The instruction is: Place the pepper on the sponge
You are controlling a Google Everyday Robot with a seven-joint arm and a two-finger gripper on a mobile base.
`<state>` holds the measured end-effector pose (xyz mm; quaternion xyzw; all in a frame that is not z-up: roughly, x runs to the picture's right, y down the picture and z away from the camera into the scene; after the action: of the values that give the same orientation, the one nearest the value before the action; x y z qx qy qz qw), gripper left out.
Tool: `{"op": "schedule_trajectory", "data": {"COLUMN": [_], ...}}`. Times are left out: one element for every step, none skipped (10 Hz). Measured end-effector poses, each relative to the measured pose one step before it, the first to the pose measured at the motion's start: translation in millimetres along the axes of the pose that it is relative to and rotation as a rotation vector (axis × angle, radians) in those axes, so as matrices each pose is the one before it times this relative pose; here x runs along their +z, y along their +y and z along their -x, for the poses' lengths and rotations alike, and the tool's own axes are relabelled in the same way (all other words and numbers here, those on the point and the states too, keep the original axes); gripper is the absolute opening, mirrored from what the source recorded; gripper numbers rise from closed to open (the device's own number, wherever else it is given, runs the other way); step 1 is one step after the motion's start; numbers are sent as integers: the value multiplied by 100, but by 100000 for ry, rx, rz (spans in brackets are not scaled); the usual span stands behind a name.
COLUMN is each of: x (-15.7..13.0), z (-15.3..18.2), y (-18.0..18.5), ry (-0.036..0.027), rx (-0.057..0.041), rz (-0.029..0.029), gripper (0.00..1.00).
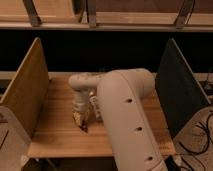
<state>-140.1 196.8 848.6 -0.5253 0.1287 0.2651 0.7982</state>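
Where the arm meets the tabletop: the gripper [80,120], its tip yellowish, points down at the left-centre of the board, tip at or just above the surface.
Jaws: apart, together or clamped, I cannot tell.
Arm: thick cream-coloured jointed robot arm [125,115]; rises from the lower edge of the view, bends at a rounded elbow, then runs left and down to the gripper; covers the middle of the board.
Pepper: small slender dark red glossy pepper [84,128]; shows as a short dark streak right under the gripper's tip, on the near-right side of it, low against the wood; whether held or lying loose cannot be told.
Sponge: not made out; the arm hides the ground behind and to the right of the gripper.
Tabletop: pale wooden planked tabletop [55,142]; bare wood shows left of and in front of the gripper.
Left wall: upright light wooden side panel [25,95], on the board's left edge.
Right wall: upright dark side panel [180,92], on the board's right edge.
Floor, right: dark loose cables [200,137], outside the dark panel.
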Motion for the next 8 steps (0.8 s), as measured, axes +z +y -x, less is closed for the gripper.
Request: {"op": "schedule_trajectory", "data": {"x": [-3, -111, -508, -863, -1599, -1210, -1574, -1577], "z": [56, 84, 200, 259, 498, 299, 468, 452], "y": [8, 1, -46, -62, 155, 186, 242, -75], "ry": [138, -257, -1170, -1800, -2964, -1908, -2560, -2758], "rx": [162, 128, 178, 14, -705, -776, -1146, -437], "rz": [-220, -444, -1061, -1845, -3183, -2391, -3434, -3250], "gripper": [0, 0, 0, 0, 0, 0, 0, 0]}}
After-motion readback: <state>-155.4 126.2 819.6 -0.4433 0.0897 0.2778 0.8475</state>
